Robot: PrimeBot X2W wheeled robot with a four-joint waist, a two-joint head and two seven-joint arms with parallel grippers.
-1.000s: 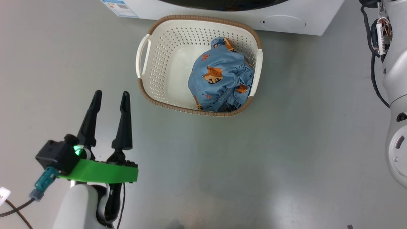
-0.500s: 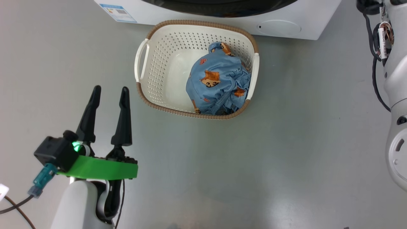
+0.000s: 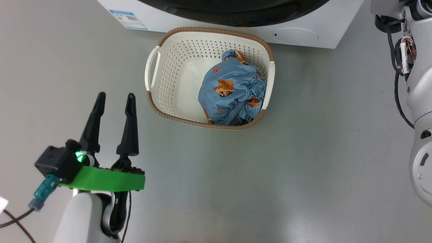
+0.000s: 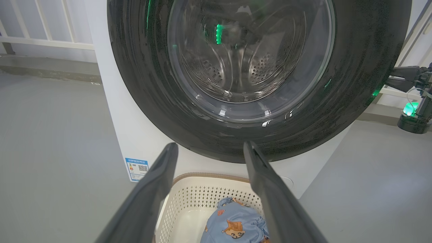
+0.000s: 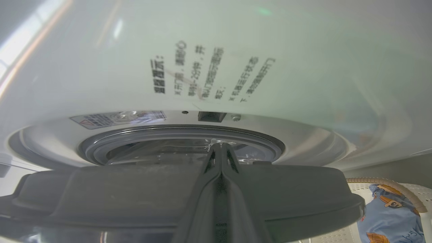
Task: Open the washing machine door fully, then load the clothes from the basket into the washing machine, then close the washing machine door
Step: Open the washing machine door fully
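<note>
The cream basket stands on the floor before the white washing machine, with the blue fox-print clothes bundled in its right half. My left gripper hovers open and empty left of the basket, pointing at the washing machine door with its black rim and glass bowl. My right gripper is shut with nothing between its fingers. It lies across the door's dark edge, tips in the gap to the machine's front, so the door stands slightly ajar. The right gripper also appears by the door's right rim.
Grey floor stretches around the basket. A blue sticker and a round flap mark the machine's lower front. My right arm's pale body fills the right edge. A white railing runs behind the machine's left side.
The head camera has shifted a little, so the basket sits lower in view and more of the dark door shows at the top. Both grippers keep their state.
</note>
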